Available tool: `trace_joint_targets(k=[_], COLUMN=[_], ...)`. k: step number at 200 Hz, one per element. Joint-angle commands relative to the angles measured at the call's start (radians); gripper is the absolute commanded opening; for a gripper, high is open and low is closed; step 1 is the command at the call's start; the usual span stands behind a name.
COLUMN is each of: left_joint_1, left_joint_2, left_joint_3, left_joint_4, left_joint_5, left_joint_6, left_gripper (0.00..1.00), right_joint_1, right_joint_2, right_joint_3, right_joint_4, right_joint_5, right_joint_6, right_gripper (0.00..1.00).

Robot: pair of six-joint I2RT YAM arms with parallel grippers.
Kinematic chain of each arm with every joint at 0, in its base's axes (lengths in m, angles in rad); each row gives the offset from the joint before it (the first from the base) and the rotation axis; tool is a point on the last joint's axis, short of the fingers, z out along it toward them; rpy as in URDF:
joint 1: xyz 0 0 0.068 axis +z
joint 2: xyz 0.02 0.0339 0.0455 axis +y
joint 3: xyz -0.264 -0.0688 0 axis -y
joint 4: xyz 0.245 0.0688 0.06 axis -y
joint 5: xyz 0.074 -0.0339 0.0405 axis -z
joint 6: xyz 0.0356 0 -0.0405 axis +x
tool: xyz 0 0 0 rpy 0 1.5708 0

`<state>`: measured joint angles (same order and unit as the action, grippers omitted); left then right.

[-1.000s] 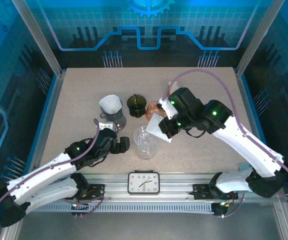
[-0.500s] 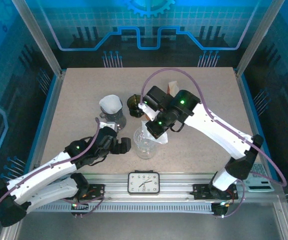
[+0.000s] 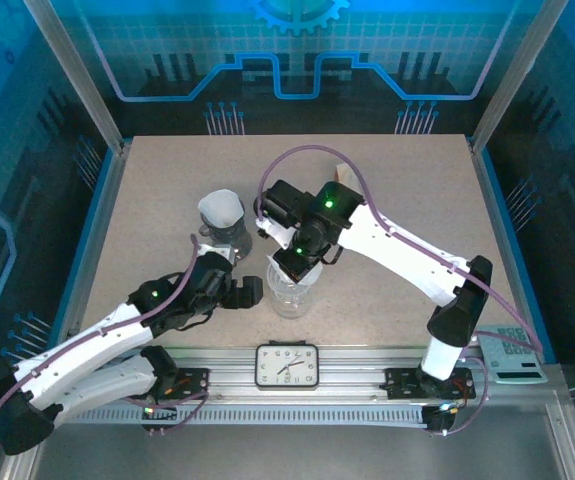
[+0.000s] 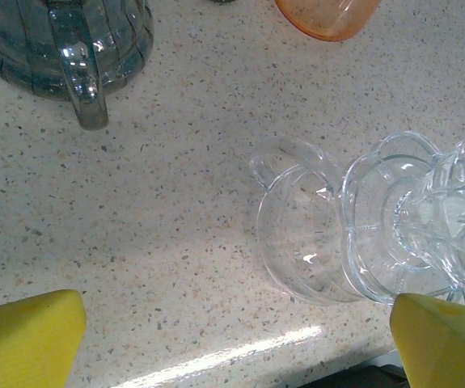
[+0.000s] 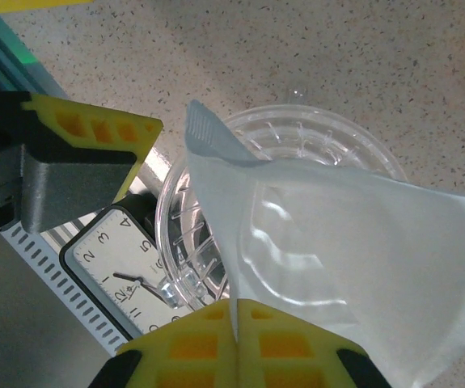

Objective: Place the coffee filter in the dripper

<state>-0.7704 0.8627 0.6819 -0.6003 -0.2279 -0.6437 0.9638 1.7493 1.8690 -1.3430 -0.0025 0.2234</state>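
Okay so the right gripper is pinched shut on the edge of the filter, which hangs just above the clear dripper, a bit off to one side. I'd centre it over the dripper first, lower it until it sits well down inside, and only then let go. Left gripper is wide open, holding nothing, just beside the dripper, handy if it tips.
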Motion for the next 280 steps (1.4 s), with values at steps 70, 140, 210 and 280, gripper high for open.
trace_joint_targets(k=[70, 140, 210, 280], left_joint_1=[0.021, 0.034, 0.042, 0.048], left_joint_2=[-0.049, -0.058, -0.024, 0.155], left_joint_3=[0.025, 0.074, 0.186, 0.338], left_joint_4=[-0.012, -0.018, -0.031, -0.114], left_joint_5=[0.07, 0.118, 0.182, 0.3], left_joint_6=[0.005, -0.001, 0.051, 0.144], left_gripper=[0.99, 0.99, 0.91, 0.86], right_joint_1=[0.021, 0.02, -0.03, -0.181], right_joint_2=[-0.016, -0.147, -0.284, -0.209], right_joint_3=[-0.142, -0.214, -0.311, -0.308], right_joint_4=[0.125, 0.217, 0.314, 0.351], right_joint_5=[-0.039, -0.007, 0.034, -0.005], right_joint_6=[0.014, 0.021, 0.038, -0.044], right_gripper=[0.07, 0.49, 0.59, 0.59])
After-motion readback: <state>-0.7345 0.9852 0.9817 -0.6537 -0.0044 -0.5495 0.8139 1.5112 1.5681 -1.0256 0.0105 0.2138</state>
